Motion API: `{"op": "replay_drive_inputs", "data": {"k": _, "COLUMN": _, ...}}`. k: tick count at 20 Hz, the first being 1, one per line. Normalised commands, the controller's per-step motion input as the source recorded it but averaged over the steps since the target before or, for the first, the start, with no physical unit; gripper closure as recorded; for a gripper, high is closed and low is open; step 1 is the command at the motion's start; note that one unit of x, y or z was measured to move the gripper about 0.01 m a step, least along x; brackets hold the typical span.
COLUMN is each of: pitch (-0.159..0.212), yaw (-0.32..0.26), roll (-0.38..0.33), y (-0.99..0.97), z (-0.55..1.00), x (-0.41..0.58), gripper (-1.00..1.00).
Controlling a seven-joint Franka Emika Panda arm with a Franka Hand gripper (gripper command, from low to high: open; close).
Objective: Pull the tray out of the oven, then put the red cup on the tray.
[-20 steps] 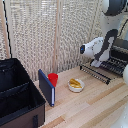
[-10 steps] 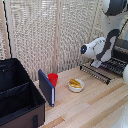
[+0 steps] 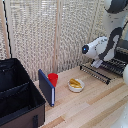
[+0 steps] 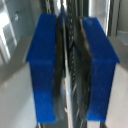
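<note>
1. The tray (image 3: 102, 74) is the dark wire rack at the exterior view's right. It sticks out of the oven (image 3: 123, 50) toward the wooden surface (image 3: 95, 106) and sits low and roughly level.
2. Your pincer (image 4: 74, 65) is pressed together on it. In the wrist view the blue pads (image 4: 45, 65) squeeze a thin dark strip of metal with a narrow gap showing beside it, and I'd say that's the tray's front edge.
3. Barely anything has changed over the last second. The arm and the rack sit almost exactly where they were, so my guess is the pull is near its end or crawling along. If the rack is out far enough to hold a cup, letting go is the next move.
4. The red cup (image 3: 53, 79) hasn't budged. It stands upright on the surface, well apart from the tray, so that half of the job isn't done yet.
5. Just beside the cup there's an upright blue panel (image 3: 46, 87) on one side and a white bowl (image 3: 75, 84) with yellow stuff in it on the other. Watch both when you reach in.
6. A big open black case (image 3: 17, 97) fills the exterior view's left, and a pale slatted screen (image 3: 50, 35) closes off the back.
</note>
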Motion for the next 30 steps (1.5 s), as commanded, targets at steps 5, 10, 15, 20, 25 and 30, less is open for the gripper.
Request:
{"op": "replay_drive_inputs", "data": {"k": 5, "pitch": 0.021, "yaw": 0.085, "roll": 0.056, "y": 0.74, "z": 0.05, "x": 0.034, "gripper": 1.0}}
{"op": "replay_drive_inputs", "data": {"k": 10, "pitch": 0.032, "yaw": 0.082, "roll": 0.003, "y": 0.81, "z": 0.0, "x": 0.051, "gripper": 1.0}}
{"op": "replay_drive_inputs", "data": {"k": 15, "pitch": 0.006, "yaw": 0.072, "roll": -0.019, "y": 0.75, "z": -0.06, "x": 0.007, "gripper": 1.0}}
{"op": "replay_drive_inputs", "data": {"k": 20, "pitch": 0.026, "yaw": 0.038, "roll": -0.006, "y": 0.21, "z": -0.04, "x": 0.106, "gripper": -1.0}}
{"op": "replay_drive_inputs", "data": {"k": 25, "pitch": 0.066, "yaw": 0.007, "roll": 0.071, "y": 0.0, "z": -0.03, "x": 0.274, "gripper": -1.0}}
{"op": "replay_drive_inputs", "data": {"k": 30, "pitch": 0.111, "yaw": 0.011, "roll": 0.078, "y": 0.05, "z": 0.09, "x": 0.218, "gripper": -1.0}}
